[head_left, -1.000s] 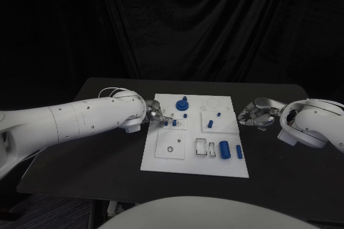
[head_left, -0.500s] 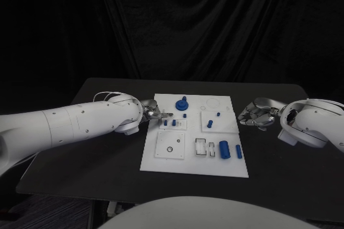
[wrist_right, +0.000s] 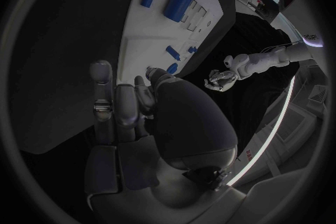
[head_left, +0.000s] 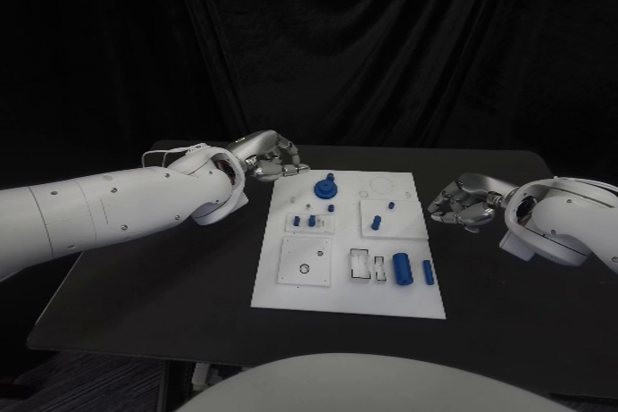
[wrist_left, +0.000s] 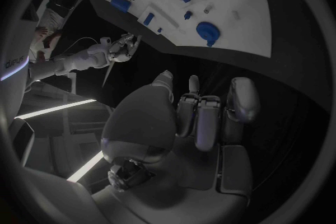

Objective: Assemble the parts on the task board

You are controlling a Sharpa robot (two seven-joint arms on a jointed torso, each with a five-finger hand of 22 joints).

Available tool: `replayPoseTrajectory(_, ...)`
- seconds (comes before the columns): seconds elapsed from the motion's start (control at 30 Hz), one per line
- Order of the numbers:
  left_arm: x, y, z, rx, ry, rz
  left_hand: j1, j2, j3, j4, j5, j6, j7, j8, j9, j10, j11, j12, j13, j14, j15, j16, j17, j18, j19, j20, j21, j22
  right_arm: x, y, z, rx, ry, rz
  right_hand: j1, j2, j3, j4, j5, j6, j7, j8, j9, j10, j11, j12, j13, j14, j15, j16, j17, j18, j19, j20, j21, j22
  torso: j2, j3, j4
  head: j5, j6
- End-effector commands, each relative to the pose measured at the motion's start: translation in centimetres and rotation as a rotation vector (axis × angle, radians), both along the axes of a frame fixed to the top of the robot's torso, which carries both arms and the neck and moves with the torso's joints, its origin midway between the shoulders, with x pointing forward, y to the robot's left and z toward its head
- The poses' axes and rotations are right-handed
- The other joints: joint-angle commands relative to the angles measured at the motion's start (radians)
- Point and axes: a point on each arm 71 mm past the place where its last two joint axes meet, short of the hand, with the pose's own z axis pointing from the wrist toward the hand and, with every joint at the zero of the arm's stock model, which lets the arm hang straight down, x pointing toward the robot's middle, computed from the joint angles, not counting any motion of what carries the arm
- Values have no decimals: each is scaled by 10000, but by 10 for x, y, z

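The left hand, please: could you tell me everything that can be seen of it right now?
The left hand is silver and metallic-looking, at the end of a thick white arm. It sits off the task board, over the black table beside the board's far left corner. Its fingers are curled inward with nothing visible in them, and it touches neither the board nor any blue part.

A robot test lab or studio: a black table (head_left: 168, 278) stands in front of heavy black curtains (head_left: 347, 63) that close off the whole background, and on it lies a white task board (head_left: 290, 291) with small blue parts (head_left: 405, 269), set between two white robot arms
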Motion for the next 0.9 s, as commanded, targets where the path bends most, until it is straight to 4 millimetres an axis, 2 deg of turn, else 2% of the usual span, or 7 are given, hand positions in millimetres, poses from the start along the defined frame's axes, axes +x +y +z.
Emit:
replayPoseTrajectory(0.03,-1,-15,10,-33,-1202,-2089,821,-4,247,4,128,-332,94,266,-185,-2627,75,-2252,198,-614,49,-273,487,436,-1558,98,-2646,-1656,1,-1,3,239,-464,-23,-18,-97,71,8,61,67,-22,39,-13,37,3,2,-5,10,-18,36,7,138,29,-13,70,499,-1,1,3,-18,2)
replayPoseTrajectory(0.1,2,-18,9,241,-1127,-2437,1584,22,666,-100,-3,-743,148,391,-418,-6655,284,-5434,-1536,-1773,282,-760,-481,675,-2249,262,-5150,-3530,1,-1,3,261,-505,-18,-25,-105,78,10,87,73,-25,44,-14,40,0,3,-7,9,-21,28,-3,140,29,-15,55,497,0,6,0,-24,2)
replayPoseTrajectory(0.23,11,-31,1,956,-811,-3158,2737,-32,1781,-548,886,-975,170,570,-779,-7678,480,-6827,-2578,-1901,297,-776,-698,681,-1293,280,-6031,-4420,1,-1,3,294,-557,-3,-32,-116,96,9,136,77,-28,48,-17,38,-5,-2,-16,11,-24,24,-7,142,32,-17,39,495,26,34,9,-44,2)
replayPoseTrajectory(0.27,13,-34,-2,1058,-748,-3294,3062,-251,3302,-439,1008,-1180,314,662,-1147,-7963,890,-7554,-3373,-1804,678,-733,-788,689,-177,409,-11045,-9357,1,-1,3,294,-559,-3,-32,-116,96,9,136,77,-28,48,-17,38,-5,-2,-16,11,-24,24,-7,142,32,-17,39,495,22,27,9,-73,2)
replayPoseTrajectory(0.33,16,-40,-9,1312,-694,-3594,2599,-759,3770,-410,954,-1121,197,868,-1376,-7667,489,-7320,-3532,-1751,340,-669,-805,760,897,273,-11811,-10601,1,-2,3,289,-559,-8,-32,-116,96,9,136,77,-28,48,-17,38,-5,-2,-16,11,-24,24,-7,142,32,-17,39,495,21,26,14,-121,2)
replayPoseTrajectory(0.8,18,-76,-53,3417,-777,-5251,2158,-1540,5649,-1395,126,-1180,-312,53,-3103,-8354,738,-8104,-4945,-1697,387,-645,-1073,740,1024,345,-11714,-12298,0,-4,3,271,-491,-16,-37,-119,112,10,171,78,-30,50,-20,3,-7,-33,-58,-6,-27,-13,-51,150,19,-19,-14,484,26,17,-28,-254,2)
replayPoseTrajectory(0.9,18,-79,-56,3570,-713,-5276,1950,-1594,5516,-1530,33,-1003,-296,-15,-3313,-8270,919,-8114,-5129,-1629,761,-588,-1025,760,-1817,963,-11728,-12312,0,-4,3,264,-482,-25,-37,-119,112,10,171,78,-30,50,-20,3,-7,-33,-58,-6,-27,-13,-51,150,19,-19,-14,484,64,-4,-80,-158,2)
